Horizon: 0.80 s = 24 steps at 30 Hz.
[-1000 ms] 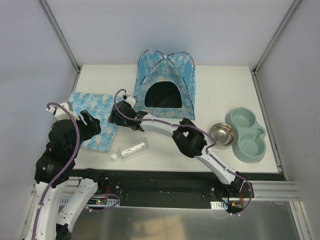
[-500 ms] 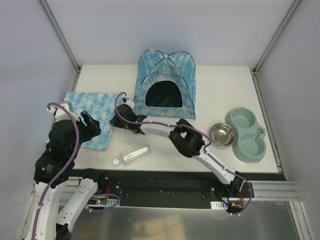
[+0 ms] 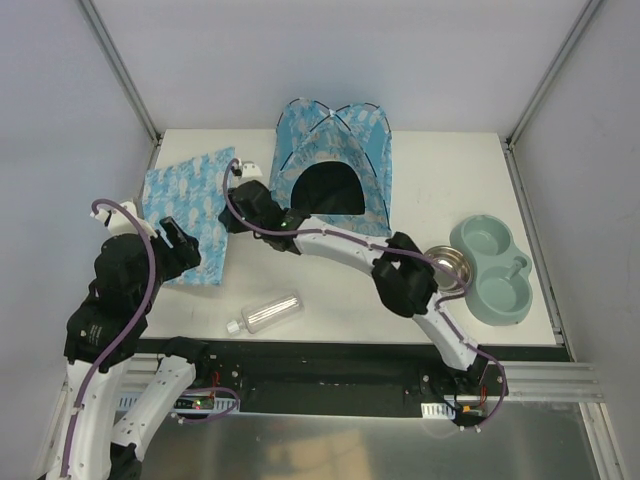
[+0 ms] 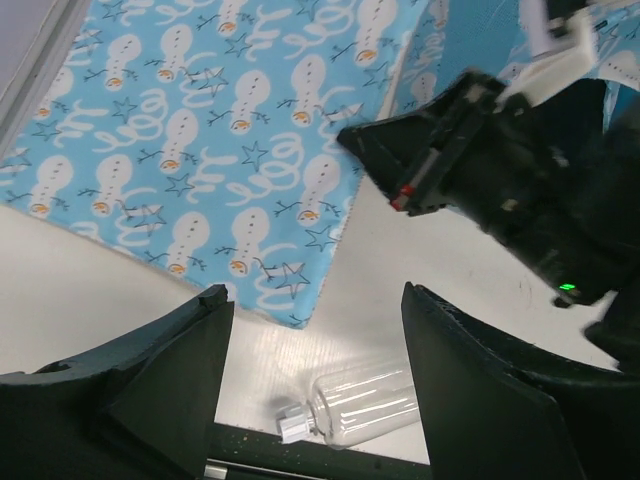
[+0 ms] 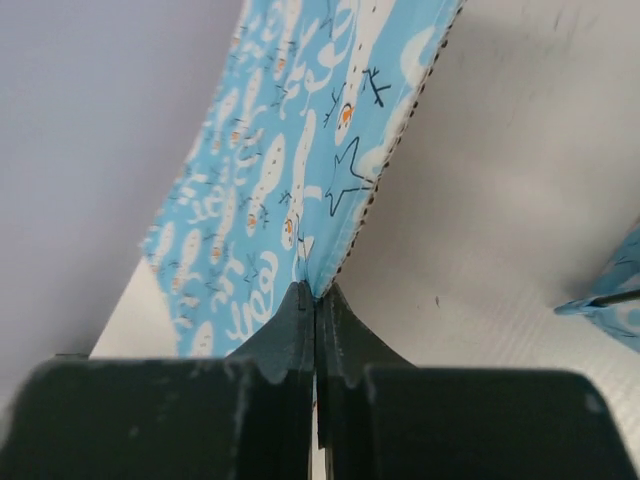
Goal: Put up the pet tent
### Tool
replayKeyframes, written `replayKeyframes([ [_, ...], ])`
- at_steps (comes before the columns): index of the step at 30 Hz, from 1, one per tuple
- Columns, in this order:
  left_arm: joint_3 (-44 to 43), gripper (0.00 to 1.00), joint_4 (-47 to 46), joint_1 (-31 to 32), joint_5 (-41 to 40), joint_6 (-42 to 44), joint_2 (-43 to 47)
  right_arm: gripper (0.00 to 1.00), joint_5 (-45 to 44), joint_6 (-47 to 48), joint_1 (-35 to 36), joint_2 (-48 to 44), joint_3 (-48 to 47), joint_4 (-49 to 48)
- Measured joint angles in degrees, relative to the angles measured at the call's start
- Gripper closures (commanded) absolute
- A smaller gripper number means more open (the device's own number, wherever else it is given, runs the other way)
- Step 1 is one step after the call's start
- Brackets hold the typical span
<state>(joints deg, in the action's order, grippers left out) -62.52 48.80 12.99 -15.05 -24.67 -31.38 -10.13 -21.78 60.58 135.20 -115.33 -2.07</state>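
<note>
The pet tent (image 3: 335, 165) stands upright at the table's far edge — blue printed fabric, arched doorway facing forward.

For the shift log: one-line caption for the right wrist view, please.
Right gripper fingers shut on the edge of the snowman-print mat above the white table; pet tent corner at far right.

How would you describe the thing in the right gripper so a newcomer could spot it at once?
On the white table, look just left of the domed pet tent at the back. There is a light-blue mat printed with snowmen, one edge pinched in the shut right gripper. Unlike the tent, it is a flat rectangular sheet with no poles or doorway.
</note>
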Motion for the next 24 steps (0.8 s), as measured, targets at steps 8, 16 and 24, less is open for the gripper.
replayKeyframes([
  [8,-2.36,0.29,-0.02,0.02,0.02,0.04,-0.94,1.0,-0.42,8.17,-1.01,-19.71,5.49,3.28],
  [16,-2.58,0.28,-0.59,0.02,0.04,0.04,-0.98,1.0,-2.99,12.26,-4.22,-35.36,5.84,14.29],
  [24,-0.04,0.29,-6.47,0.02,4.37,-0.04,-6.71,1.0,-5.95,15.39,-5.42,-53.24,8.57,32.94],
])
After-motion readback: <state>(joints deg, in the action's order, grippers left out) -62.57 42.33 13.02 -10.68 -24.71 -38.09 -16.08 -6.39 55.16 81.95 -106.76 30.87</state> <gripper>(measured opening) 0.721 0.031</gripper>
